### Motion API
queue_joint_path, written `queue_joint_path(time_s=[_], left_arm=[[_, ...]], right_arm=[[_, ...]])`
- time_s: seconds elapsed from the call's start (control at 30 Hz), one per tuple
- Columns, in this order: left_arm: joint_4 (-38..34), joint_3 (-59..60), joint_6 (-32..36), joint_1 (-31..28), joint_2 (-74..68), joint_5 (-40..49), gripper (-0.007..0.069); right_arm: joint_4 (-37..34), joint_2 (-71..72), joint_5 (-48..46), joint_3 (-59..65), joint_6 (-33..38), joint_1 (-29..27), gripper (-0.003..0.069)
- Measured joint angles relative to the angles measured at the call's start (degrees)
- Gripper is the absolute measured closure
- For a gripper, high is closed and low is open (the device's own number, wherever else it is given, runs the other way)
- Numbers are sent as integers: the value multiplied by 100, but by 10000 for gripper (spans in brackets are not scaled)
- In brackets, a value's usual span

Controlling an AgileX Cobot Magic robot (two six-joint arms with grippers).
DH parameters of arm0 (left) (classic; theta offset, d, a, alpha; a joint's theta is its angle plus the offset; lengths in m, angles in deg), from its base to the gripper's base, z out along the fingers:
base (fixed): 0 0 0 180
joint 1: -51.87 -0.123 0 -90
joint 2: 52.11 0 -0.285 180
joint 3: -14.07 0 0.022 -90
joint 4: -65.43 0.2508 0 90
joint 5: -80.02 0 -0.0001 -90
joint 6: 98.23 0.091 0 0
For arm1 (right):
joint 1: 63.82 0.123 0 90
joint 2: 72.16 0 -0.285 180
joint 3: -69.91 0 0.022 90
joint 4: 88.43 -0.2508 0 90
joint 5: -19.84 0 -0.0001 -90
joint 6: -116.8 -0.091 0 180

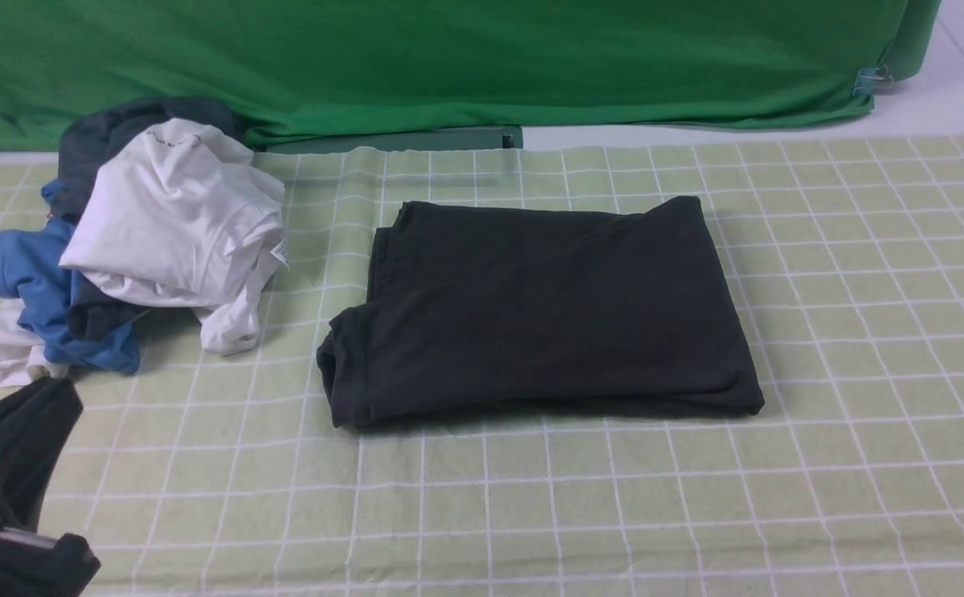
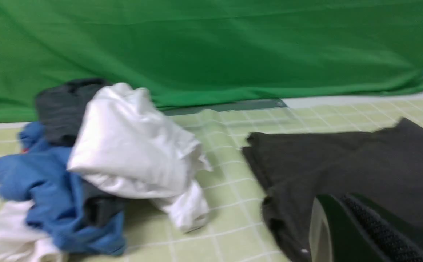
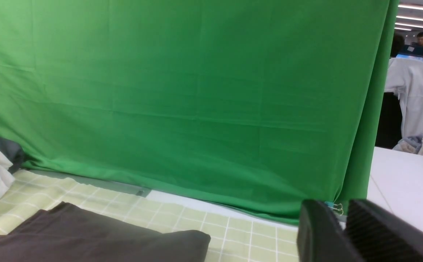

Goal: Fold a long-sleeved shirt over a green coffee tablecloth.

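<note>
The long-sleeved shirt (image 1: 544,307) lies folded into a flat black rectangle in the middle of the green coffee tablecloth (image 1: 863,332), a pale green cloth with a white grid. No print or label shows. My left gripper (image 1: 55,402) hangs shut at the near left, apart from the shirt, with nothing in it. In the left wrist view its fingers (image 2: 371,229) lie together in front of the shirt (image 2: 360,163). The right gripper (image 3: 336,209) is outside the front view. In its wrist view it stands slightly open and empty, beyond the shirt's corner (image 3: 87,236).
A loose pile of clothes sits at the far left: a white shirt (image 1: 183,224), a blue garment (image 1: 42,290) and a dark grey one (image 1: 117,133). A plain green backdrop (image 1: 448,66) hangs behind, held by a binder clip (image 1: 867,80).
</note>
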Motion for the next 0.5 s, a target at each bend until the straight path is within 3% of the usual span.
queue_joint_path(time_s=[0.33,0.5], left_arm=[[0,787,296,-1094,1540,410,611],[0,999,337,-1259,1609,813,611]], right_arm=[[0,0,0,0,0,0,510],[0,0,-5,0,0,0,497]])
